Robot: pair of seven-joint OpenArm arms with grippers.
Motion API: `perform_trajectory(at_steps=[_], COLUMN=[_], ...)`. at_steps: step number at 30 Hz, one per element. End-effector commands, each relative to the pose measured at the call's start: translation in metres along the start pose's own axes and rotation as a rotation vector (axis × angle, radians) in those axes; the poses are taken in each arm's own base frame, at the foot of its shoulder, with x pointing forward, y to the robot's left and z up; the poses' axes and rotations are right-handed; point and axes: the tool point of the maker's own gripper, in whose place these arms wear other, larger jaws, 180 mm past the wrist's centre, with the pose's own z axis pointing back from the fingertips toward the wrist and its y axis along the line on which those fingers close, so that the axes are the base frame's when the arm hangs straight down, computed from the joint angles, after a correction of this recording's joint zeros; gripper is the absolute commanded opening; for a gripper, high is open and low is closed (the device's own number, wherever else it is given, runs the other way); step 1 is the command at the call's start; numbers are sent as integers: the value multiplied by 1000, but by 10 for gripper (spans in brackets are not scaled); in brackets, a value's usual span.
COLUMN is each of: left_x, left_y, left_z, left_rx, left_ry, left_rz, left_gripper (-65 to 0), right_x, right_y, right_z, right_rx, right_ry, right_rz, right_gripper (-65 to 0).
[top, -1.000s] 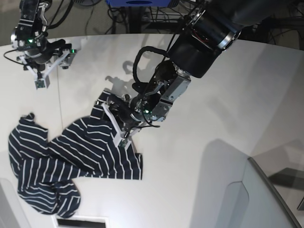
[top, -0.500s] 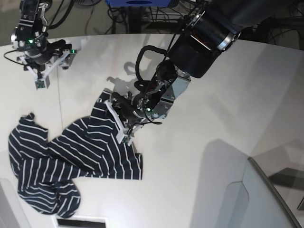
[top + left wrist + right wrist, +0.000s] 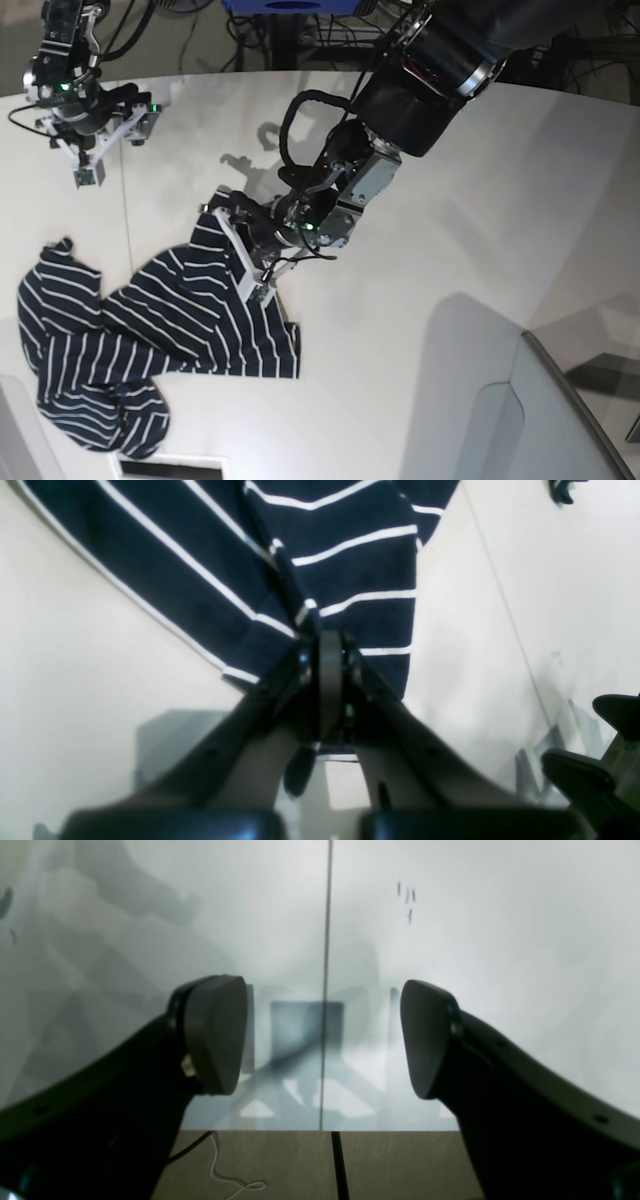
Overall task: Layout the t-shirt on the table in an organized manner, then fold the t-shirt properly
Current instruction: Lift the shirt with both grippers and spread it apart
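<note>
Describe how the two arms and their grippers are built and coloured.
Both arms are black. The left arm has a thick cylindrical segment with a silver ring, a looping black cable and a grey metal wrist. The left gripper and right gripper have dark curved fingers with grey pads. White brackets and green lights sit near both wrists.

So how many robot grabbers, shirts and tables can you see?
Black robot grippers: 2, the left gripper and the right gripper
Dark navy white-striped cloth t-shirt: 1
Smooth white table: 1
Total: 4
</note>
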Motion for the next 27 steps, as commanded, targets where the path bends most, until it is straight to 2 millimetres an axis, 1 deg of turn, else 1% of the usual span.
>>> perform_trajectory(at_steps=[1,5,6,9,10,14,17,21,24,27], left_x=[16,17,20,18,20,14,10,-5,-24,-46], left_y=[-6,-1,1,9,16,42,65,84,98,116], left_z=[0,3,6,19,27,59,89,125,145,160], left_rx=[-14,-8,-8,-3,8,49,91,130,156,189], left_ry=[-31,-35,-46,-75,-84,-56,-51,-28,6,58], left_rz=[-7,-13,-25,-37,-57,-131,-196,-271,-305,-318], left_gripper=[-650,-650,-650,-650,-650,-650,-650,-650,-650,-650], right_x=[10,10,10,10,10,8,8,10,12,25], right_y=[-3,-3,-3,-3,-3,-4,-4,-3,-2,13], right_z=[2,2,2,2,2,3,3,4,5,13], right_rx=[-7,-7,-7,-7,-7,-9,-9,-8,-6,55], right_ry=[-35,-35,-35,-35,-35,-32,-30,-36,-43,-84], right_rz=[3,3,3,3,3,1,1,5,8,68], right_gripper=[-197,-197,-197,-197,-197,-197,-197,-197,-197,-197])
